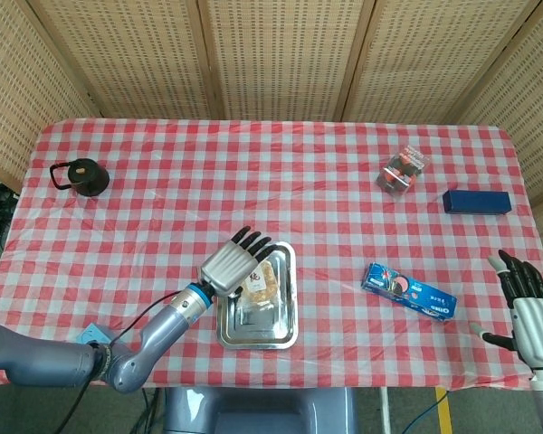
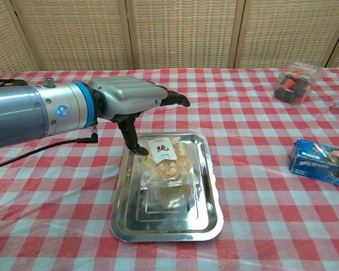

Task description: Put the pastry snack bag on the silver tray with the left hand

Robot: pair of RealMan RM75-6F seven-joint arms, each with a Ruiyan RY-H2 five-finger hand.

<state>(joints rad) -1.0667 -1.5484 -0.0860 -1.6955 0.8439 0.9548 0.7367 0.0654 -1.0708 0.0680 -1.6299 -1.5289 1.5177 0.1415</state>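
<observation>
The pastry snack bag (image 2: 165,164) (image 1: 259,285), clear with a white label, lies inside the silver tray (image 2: 127,224) (image 1: 284,333). My left hand (image 2: 137,101) (image 1: 233,266) hovers over the tray's far left part with its fingers spread out and nothing in them; the thumb points down beside the bag. In the head view the hand covers the bag's left side. My right hand (image 1: 528,306) stays open at the table's front right corner, holding nothing, and is seen only in the head view.
A blue cookie box (image 1: 408,290) (image 2: 322,161) lies right of the tray. A clear box of dark snacks (image 1: 403,170) (image 2: 295,82) and a dark blue box (image 1: 476,201) sit at the back right. A black kettle (image 1: 80,176) stands far left.
</observation>
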